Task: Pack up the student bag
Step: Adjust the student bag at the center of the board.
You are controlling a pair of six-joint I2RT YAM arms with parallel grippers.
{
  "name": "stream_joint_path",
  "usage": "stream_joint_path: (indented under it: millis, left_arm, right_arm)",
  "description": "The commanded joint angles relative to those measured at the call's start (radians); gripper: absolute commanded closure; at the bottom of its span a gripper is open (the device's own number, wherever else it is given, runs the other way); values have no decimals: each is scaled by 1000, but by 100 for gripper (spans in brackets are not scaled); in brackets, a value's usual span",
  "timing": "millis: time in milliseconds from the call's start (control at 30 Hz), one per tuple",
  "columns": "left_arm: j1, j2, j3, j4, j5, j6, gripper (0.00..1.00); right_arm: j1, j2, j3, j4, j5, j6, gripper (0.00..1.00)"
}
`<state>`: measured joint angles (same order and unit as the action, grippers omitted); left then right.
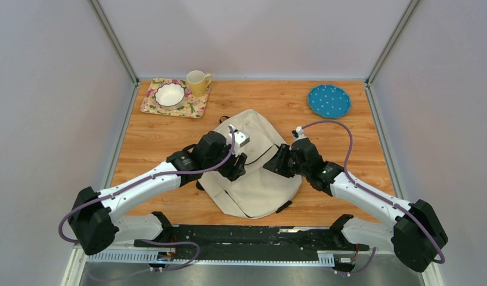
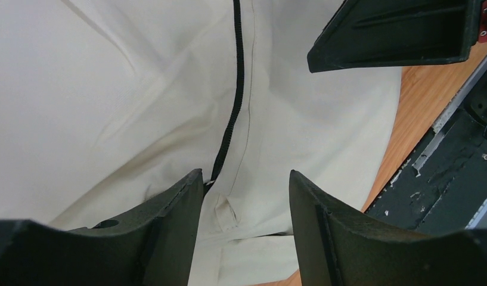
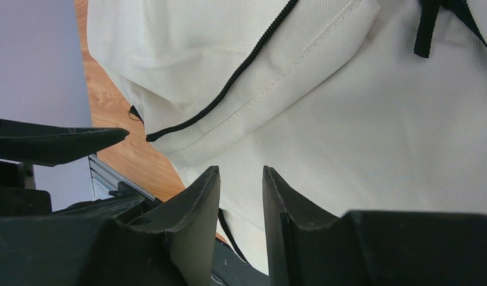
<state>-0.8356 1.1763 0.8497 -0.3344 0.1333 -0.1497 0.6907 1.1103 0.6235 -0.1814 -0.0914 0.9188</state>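
Note:
The student bag (image 1: 256,185), a cream fabric backpack, lies flat in the middle of the wooden table. My left gripper (image 1: 236,167) hovers over its left half, my right gripper (image 1: 275,164) over its right half, tips facing each other. In the left wrist view the left gripper (image 2: 245,174) stands open above the bag's cloth (image 2: 139,107), close to a black zip line (image 2: 235,89). The right gripper (image 3: 241,169) is open by a narrow gap with nothing between its fingers, the bag (image 3: 360,131) and a black zip (image 3: 229,83) in front of it.
At the back left a floral tray (image 1: 151,100) holds a white bowl (image 1: 170,93), with a yellow mug (image 1: 197,82) at its corner. A blue dotted plate (image 1: 329,100) sits at the back right. A black rail (image 1: 247,235) runs along the near edge.

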Motion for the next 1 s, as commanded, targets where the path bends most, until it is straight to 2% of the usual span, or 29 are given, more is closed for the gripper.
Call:
stream_joint_path:
  millis: [0, 500, 633, 667, 767, 900, 967]
  left_arm:
    - [3, 46, 3, 17, 54, 7, 37]
    - [6, 144, 32, 20, 40, 48, 39]
    - [7, 161, 45, -2, 144, 82, 47]
    - [6, 178, 54, -6, 210, 91, 49]
    - [7, 219, 81, -49, 296, 119, 58]
    - [7, 246, 100, -112, 319, 141, 73]
    - [7, 238, 92, -117, 316, 145, 76]
  right_arm:
    - [0, -1, 31, 42, -11, -3, 65]
    - [0, -6, 27, 37, -18, -5, 65]
    - [0, 0, 35, 36, -16, -9, 65]
    - [-2, 0, 39, 33, -18, -12, 65]
    - [-3, 8, 57, 26, -14, -20, 65]
    - [-5, 22, 94, 14, -21, -44, 65]
    - [-3, 32, 114, 17, -33, -60, 68]
